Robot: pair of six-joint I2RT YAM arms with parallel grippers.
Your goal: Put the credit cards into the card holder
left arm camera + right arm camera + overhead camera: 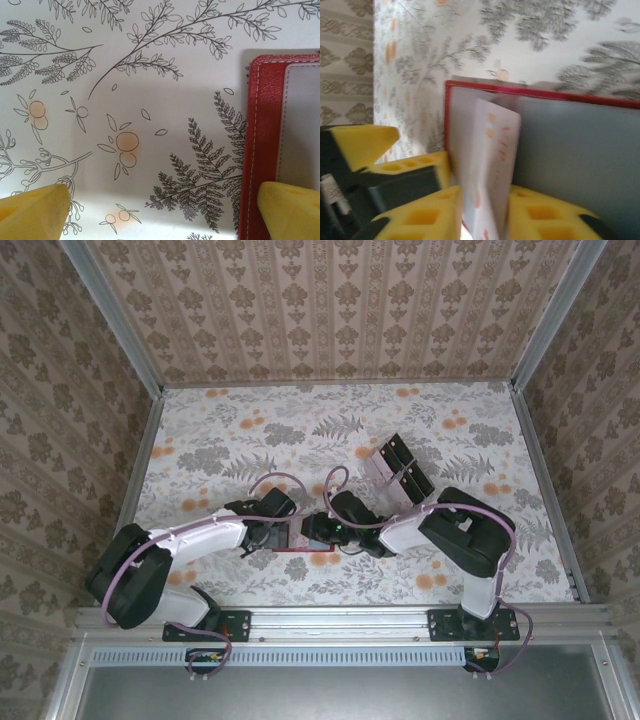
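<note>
Opening around a card (492,150) upright inside the open wallet (570,150), the right gripper (487,220) needs a slow, square push while the left gripper (160,215), fingers spread, steadies the cover.

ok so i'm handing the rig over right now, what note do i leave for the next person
Left pincer: open, one fingertip over the edge of the red card holder; contact unclear.
Right pincer: opening around one pale card, on edge at the opened holder.
Other cards: in the clear tray farther back.
Done: holder open, one card between the right fingers.
Left: seat that card, then fetch the rest.
</note>
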